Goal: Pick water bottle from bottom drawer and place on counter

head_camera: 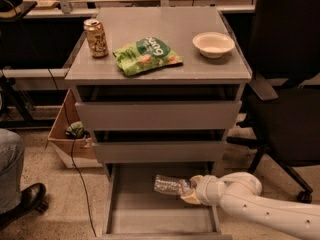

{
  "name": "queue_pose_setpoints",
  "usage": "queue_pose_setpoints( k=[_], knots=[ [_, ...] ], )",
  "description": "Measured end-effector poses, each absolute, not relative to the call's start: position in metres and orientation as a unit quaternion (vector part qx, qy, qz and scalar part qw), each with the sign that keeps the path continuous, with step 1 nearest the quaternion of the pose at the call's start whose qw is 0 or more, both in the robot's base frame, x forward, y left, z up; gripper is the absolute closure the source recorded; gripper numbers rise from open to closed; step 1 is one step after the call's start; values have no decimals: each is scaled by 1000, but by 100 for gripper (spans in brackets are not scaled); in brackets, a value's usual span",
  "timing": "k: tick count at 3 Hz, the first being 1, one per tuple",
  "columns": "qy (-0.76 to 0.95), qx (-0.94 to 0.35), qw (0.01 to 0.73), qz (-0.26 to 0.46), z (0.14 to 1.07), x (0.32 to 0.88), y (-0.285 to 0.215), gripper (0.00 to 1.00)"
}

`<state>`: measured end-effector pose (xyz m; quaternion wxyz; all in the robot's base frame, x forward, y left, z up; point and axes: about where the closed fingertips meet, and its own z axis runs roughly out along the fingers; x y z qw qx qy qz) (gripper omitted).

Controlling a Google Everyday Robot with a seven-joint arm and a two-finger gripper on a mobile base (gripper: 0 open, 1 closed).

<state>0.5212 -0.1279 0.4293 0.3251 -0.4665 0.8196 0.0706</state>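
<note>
The water bottle, clear and crinkled, hangs sideways a little above the floor of the open bottom drawer. My gripper reaches in from the right at the end of the white arm and is shut on the bottle's right end. The bottle's cap end is hidden by the fingers. The counter, the grey top of the cabinet, is far above the gripper. The two upper drawers are shut.
On the counter stand a gold drink can at the left, a green chip bag in the middle and a white bowl at the right. A black chair stands to the right. A cardboard box and a person's shoe are at the left.
</note>
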Motion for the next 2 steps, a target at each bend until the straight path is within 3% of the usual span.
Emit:
queue_pose_setpoints(
  k=[2],
  knots=[
    [797,-487,357,-6,572,507,-131,100]
  ],
)
